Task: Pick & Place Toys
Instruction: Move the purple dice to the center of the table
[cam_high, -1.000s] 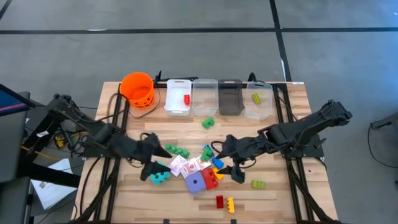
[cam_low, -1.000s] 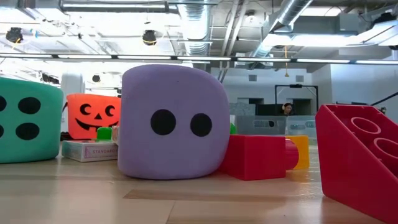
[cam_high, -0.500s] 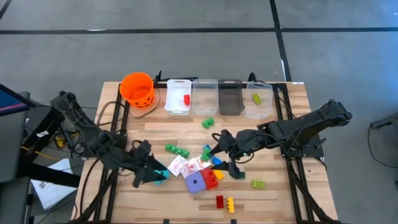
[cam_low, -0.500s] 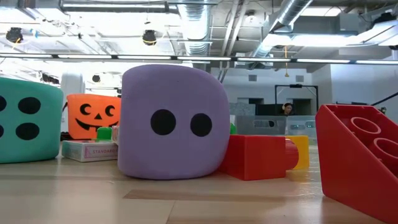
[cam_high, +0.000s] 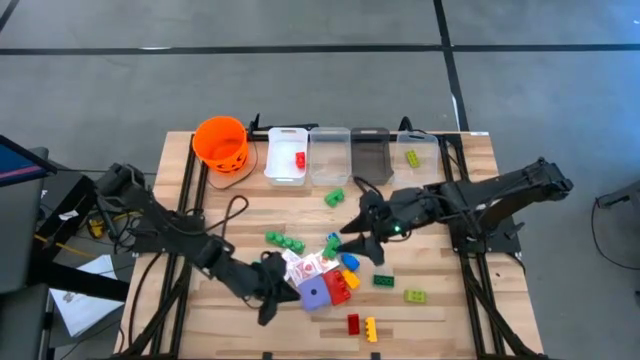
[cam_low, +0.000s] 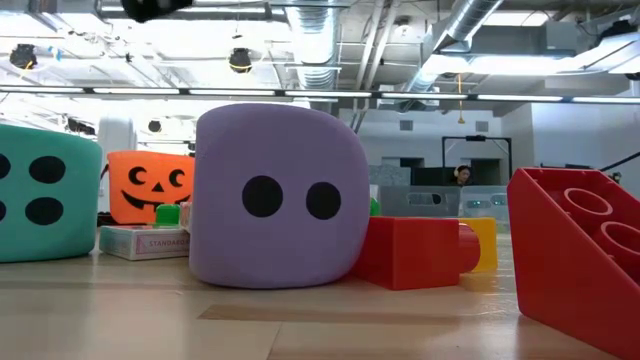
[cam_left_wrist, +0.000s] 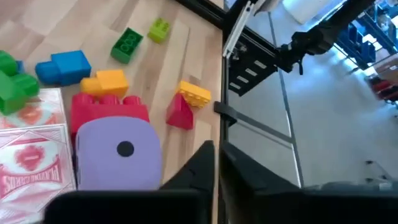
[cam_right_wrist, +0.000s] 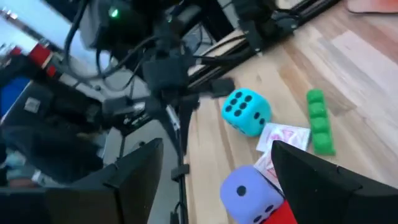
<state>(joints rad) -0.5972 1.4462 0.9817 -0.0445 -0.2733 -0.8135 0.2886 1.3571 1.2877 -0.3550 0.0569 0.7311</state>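
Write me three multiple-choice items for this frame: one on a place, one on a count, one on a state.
1. Where does the lone red brick away from the pile lie?
A. in the white bin
B. on the floor
C. on a chair

2. How many dots show on the purple die face seen in the low view?
A. one
B. two
C. five

3. How does the left gripper stand?
A. wide open
B. shut
C. out of every view

Key: 1 A, the high view shows the brick inside the white bin. 2 B, two black dots sit side by side. 3 B, its fingers meet in the left wrist view.
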